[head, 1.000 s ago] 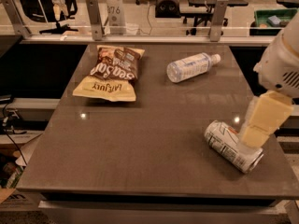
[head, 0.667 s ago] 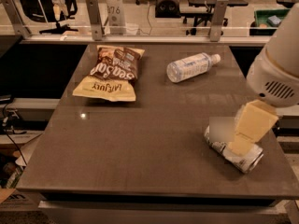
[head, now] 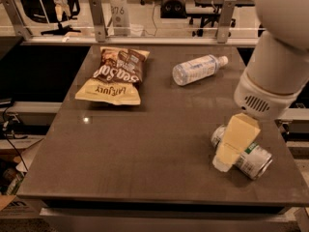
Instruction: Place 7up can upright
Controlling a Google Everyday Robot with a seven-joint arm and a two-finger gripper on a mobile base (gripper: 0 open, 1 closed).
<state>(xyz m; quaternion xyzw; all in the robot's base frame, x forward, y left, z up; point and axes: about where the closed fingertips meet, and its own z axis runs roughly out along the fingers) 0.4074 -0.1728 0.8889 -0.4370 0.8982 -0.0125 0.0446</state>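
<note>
Brown tabletop [head: 145, 168], camera view; the 7up can [head: 253, 159] lies on its side near the front right corner; the cream gripper [head: 234, 143] hangs from the white arm [head: 275, 66] across the can's middle; whether it clasps the can cannot be told; a chip bag [head: 115, 76] and a water bottle [head: 198, 69] lie well apart at the back.

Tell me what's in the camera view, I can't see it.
The robot's tool is over a can lying on its side at the front right of the table. A chip bag and water bottle lie farther back.
</note>
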